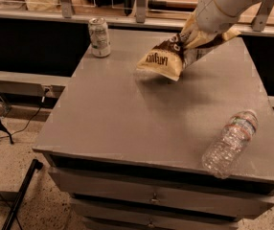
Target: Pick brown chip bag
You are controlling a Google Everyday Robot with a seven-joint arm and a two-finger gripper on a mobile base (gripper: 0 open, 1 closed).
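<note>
One brown chip bag [162,61] hangs just above the grey cabinet top [122,119] — pinched by the gripper [188,39]. One silver can [99,36] stands; one clear plastic bottle [230,143] lies.

No legible words anywhere. Dark lettering on the cream lower left end of the brown chip bag [163,61], not decipherable, with the claw [188,38] clamped on its upper right end. Unreadable labels on silver can [99,36] and bottle [230,143].

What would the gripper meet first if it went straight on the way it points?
The gripper, above the far right of the table, points down-left and grips the chip bag, so the bag comes first, then probably the table beneath it; depth is unclear.
</note>
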